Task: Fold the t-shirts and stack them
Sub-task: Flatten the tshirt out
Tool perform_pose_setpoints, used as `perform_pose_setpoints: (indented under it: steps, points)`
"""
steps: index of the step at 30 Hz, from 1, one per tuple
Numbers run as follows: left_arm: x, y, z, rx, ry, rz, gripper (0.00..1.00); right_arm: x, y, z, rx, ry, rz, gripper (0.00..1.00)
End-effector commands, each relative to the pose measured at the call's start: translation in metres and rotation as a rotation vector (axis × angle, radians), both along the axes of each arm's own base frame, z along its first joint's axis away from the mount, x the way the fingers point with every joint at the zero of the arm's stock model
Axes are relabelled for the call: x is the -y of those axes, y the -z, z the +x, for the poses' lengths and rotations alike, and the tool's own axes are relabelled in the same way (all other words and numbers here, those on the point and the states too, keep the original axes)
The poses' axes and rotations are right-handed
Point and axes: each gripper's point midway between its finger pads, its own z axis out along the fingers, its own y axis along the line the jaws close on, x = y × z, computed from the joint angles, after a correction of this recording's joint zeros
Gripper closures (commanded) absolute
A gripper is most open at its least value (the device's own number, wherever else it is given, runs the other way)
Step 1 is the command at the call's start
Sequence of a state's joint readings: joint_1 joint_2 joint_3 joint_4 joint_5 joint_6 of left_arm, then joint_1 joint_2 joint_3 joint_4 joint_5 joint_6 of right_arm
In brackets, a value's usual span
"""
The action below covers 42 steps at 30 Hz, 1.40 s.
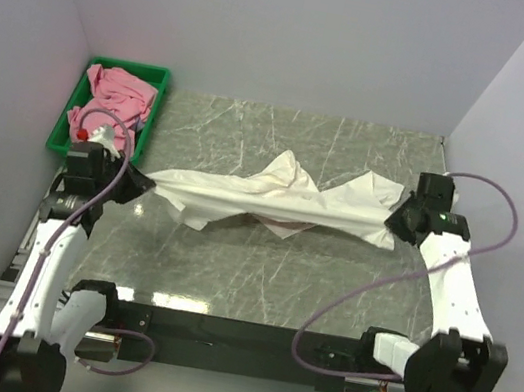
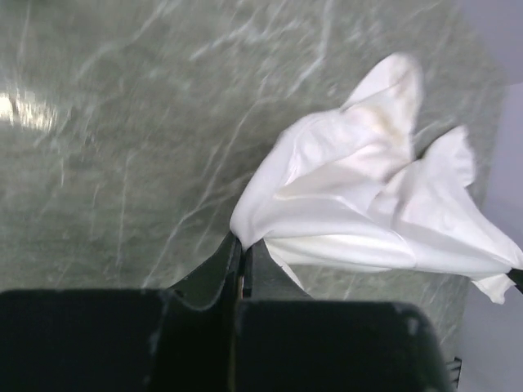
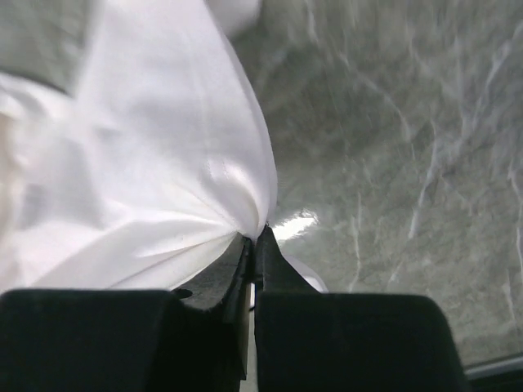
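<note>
The white t-shirt (image 1: 277, 199) hangs stretched between both arms above the middle of the marble table (image 1: 258, 277), bunched into a long band with its lower folds sagging to the surface. My left gripper (image 1: 138, 182) is shut on its left end, the cloth (image 2: 359, 212) fanning out from the pinched tips (image 2: 242, 243). My right gripper (image 1: 395, 222) is shut on the right end, where the fabric (image 3: 139, 163) gathers into the closed tips (image 3: 257, 234). A pink t-shirt (image 1: 115, 94) lies crumpled in the green tray (image 1: 149, 120) at the back left. No printed graphic shows on the white one.
The green tray stands against the left wall, just behind my left arm. White walls close in the table at the left, back and right. Purple cables loop off both arms.
</note>
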State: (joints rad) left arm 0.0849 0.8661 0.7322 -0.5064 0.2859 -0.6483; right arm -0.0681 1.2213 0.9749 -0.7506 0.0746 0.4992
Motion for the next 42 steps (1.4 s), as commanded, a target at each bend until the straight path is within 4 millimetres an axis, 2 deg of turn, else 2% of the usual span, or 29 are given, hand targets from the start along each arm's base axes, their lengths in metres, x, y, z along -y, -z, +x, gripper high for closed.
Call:
perform_pose_setpoints:
  steps: [1,3,6,8,11,12,15,16,17,18,19,21,23,25,26,28,29,31,32,33,34,35,36,37,38,39,40,41,42]
  points:
    - [-0.020,-0.049,0.001,0.117,-0.100,0.062,0.99,0.020,-0.063,0.009,0.196,0.085,-0.072,1.00]
    - [-0.017,-0.049,-0.002,0.112,-0.112,0.028,0.99,0.020,-0.063,0.004,0.197,0.090,-0.069,1.00]
    - [-0.008,-0.021,-0.016,0.019,-0.104,-0.032,0.99,0.015,-0.038,-0.014,0.116,0.100,-0.037,1.00]
    - [-0.004,0.000,-0.030,-0.045,-0.104,-0.055,0.99,0.004,-0.024,-0.028,0.102,0.100,0.027,1.00]
    - [0.000,0.010,-0.056,-0.096,-0.118,-0.082,0.99,-0.005,-0.012,-0.047,0.087,0.117,0.075,1.00]
    - [0.002,0.017,-0.067,-0.151,-0.111,-0.080,0.99,-0.006,-0.016,-0.053,0.110,0.119,0.080,1.00]
    - [0.009,0.021,-0.076,-0.168,-0.063,-0.086,0.99,0.000,-0.016,-0.071,0.120,0.147,0.047,1.00]
    - [0.011,0.023,-0.077,-0.161,-0.046,-0.084,0.94,0.002,-0.022,-0.076,0.154,0.149,0.032,0.98]
    - [0.010,0.023,-0.077,-0.155,-0.043,-0.080,0.87,0.004,-0.022,-0.080,0.156,0.152,0.017,0.83]
    - [0.007,0.022,-0.075,-0.143,-0.056,-0.064,0.69,0.008,-0.027,-0.081,0.184,0.158,-0.001,0.76]
    - [0.005,0.017,-0.073,-0.127,-0.062,-0.051,0.53,0.009,-0.029,-0.081,0.196,0.150,-0.013,0.62]
    - [-0.004,0.012,-0.069,-0.105,-0.079,0.003,0.16,0.011,-0.034,-0.075,0.215,0.145,-0.025,0.52]
    - [-0.014,0.000,-0.062,-0.079,-0.085,0.066,0.07,0.013,-0.041,-0.065,0.239,0.132,-0.036,0.43]
    - [-0.021,-0.017,-0.054,-0.044,-0.097,0.111,0.05,0.009,-0.045,-0.054,0.244,0.096,-0.032,0.40]
    - [-0.022,-0.021,-0.047,-0.035,-0.086,0.124,0.05,0.006,-0.057,-0.042,0.289,0.072,-0.028,0.38]
    - [-0.011,-0.035,-0.036,0.008,-0.029,0.094,0.06,-0.010,-0.063,-0.024,0.293,-0.017,0.001,0.37]
    - [-0.005,-0.037,-0.022,0.020,-0.006,0.073,0.06,-0.016,-0.057,-0.014,0.257,-0.041,0.006,0.37]
    - [0.021,-0.048,-0.009,0.048,0.075,0.065,0.07,-0.034,-0.061,0.002,0.267,-0.104,0.003,0.36]
    - [0.032,-0.044,0.006,0.036,0.086,0.080,0.07,-0.039,-0.059,0.009,0.266,-0.116,0.007,0.36]
    - [0.067,-0.057,0.008,0.074,0.187,0.101,0.07,-0.045,-0.049,0.015,0.236,-0.131,0.017,0.36]
    - [0.082,-0.059,0.014,0.084,0.222,0.132,0.07,-0.051,-0.045,0.021,0.229,-0.137,0.037,0.36]
    - [0.097,-0.043,0.025,0.040,0.255,0.183,0.08,-0.059,-0.035,0.030,0.210,-0.156,0.068,0.36]
    - [0.121,-0.057,0.034,0.093,0.295,0.199,0.08,-0.061,-0.029,0.034,0.195,-0.154,0.081,0.36]
    - [0.133,-0.054,0.043,0.090,0.315,0.216,0.08,-0.065,-0.026,0.040,0.194,-0.167,0.090,0.36]
    - [0.144,-0.034,0.057,0.044,0.337,0.257,0.09,-0.066,-0.013,0.044,0.156,-0.169,0.090,0.36]
    - [0.162,-0.049,0.069,0.090,0.362,0.262,0.09,-0.067,-0.007,0.046,0.141,-0.170,0.088,0.36]
    - [0.172,-0.049,0.078,0.098,0.375,0.282,0.09,-0.072,-0.004,0.049,0.139,-0.187,0.104,0.36]
    - [0.180,-0.030,0.092,0.072,0.391,0.349,0.10,-0.072,0.005,0.051,0.116,-0.190,0.106,0.36]
    - [0.199,-0.045,0.102,0.121,0.415,0.355,0.11,-0.074,0.010,0.051,0.108,-0.195,0.111,0.36]
